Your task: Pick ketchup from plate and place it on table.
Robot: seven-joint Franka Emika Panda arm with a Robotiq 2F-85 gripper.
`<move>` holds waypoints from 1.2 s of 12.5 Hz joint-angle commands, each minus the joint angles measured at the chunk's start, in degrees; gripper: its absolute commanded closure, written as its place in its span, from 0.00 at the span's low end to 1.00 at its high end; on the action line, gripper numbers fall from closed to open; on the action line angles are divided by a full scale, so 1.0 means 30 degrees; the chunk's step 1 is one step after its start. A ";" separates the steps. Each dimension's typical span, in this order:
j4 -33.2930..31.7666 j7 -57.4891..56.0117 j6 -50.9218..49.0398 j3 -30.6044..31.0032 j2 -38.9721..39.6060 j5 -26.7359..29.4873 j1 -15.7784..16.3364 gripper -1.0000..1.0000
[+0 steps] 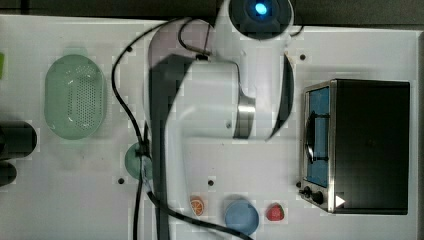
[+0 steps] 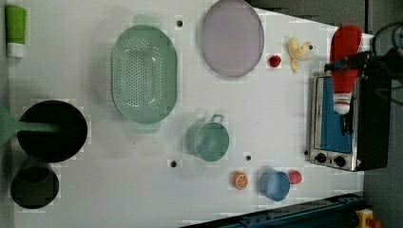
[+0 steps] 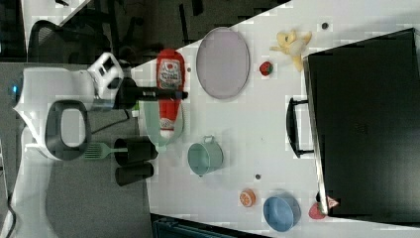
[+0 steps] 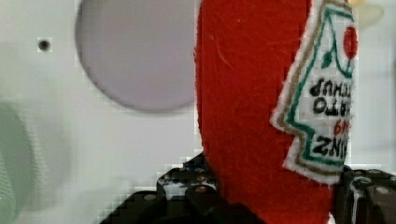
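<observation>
The gripper is clamped on the ketchup, carrying it in the air. The bottle's long axis runs crosswise to the fingers, its white cap end sticking out past one side of the claw and its red base past the other. The plate lies bare, off to the base side of the claw, so the bottle is already clear of it. Open table spreads beyond the claw towards the green cup; the perforated basket and the toaster oven bound that room.
</observation>
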 commanded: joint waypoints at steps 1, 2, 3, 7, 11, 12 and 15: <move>-0.3360 0.0895 0.1057 -0.0614 -0.0218 0.0032 -0.0310 0.38; -0.4416 0.0893 0.1827 -0.0703 -0.0421 0.0032 -0.0311 0.38; -0.5440 0.0896 0.2704 -0.0750 -0.0466 0.0032 -0.0310 0.38; -0.8804 0.0892 0.7180 -0.0752 0.0165 0.0032 -0.0296 0.38; -1.0050 0.0891 0.8991 -0.0729 0.2051 0.0032 -0.0281 0.15; -1.0047 0.0891 0.9284 -0.0716 0.2528 0.0032 -0.0279 0.03; -0.9686 0.0980 0.9458 -0.0656 0.2193 0.0033 -0.0279 0.00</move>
